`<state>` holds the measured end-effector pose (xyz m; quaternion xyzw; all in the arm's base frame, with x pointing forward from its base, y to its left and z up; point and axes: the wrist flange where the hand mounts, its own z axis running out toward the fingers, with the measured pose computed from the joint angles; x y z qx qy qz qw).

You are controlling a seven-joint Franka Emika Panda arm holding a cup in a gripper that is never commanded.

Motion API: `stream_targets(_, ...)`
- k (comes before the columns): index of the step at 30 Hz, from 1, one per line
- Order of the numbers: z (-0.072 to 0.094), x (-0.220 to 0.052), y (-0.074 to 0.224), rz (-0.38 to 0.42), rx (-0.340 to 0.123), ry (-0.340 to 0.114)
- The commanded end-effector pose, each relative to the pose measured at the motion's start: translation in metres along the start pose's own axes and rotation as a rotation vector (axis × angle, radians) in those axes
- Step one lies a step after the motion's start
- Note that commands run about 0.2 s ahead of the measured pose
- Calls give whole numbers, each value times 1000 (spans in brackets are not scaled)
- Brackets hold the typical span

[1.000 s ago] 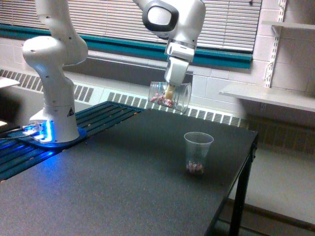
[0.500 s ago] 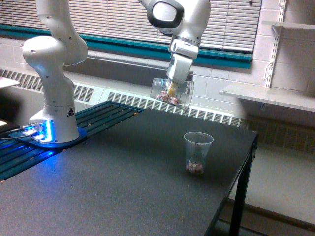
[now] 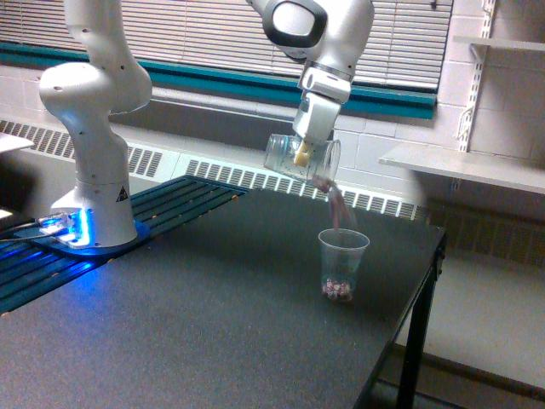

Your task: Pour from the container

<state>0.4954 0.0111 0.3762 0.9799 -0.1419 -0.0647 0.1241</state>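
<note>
- Above the black table (image 3: 213,324), the gripper (image 3: 302,153) stays clamped on the clear, wide plastic container (image 3: 300,158), now tipped further.
- Reddish pieces — held inside a moment ago — now stream into the tapered clear cup (image 3: 342,264); pouring is underway.

pieces now spilling from the container

the gripper (image 3: 303,153) has carried the container (image 3: 302,158) up and toward the exterior view's right, tipping it further; the pieces (image 3: 335,202) that lay inside it now stream from its mouth down toward the cup (image 3: 343,264).
</note>
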Motion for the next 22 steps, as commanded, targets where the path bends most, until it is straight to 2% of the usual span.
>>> stream_targets(1,-4,1,-9,-28,-11,2)
stream_targets(13,-11,0,-15,-34,-15,5)
stream_targets(22,-13,-5,-16,-32,3,22)
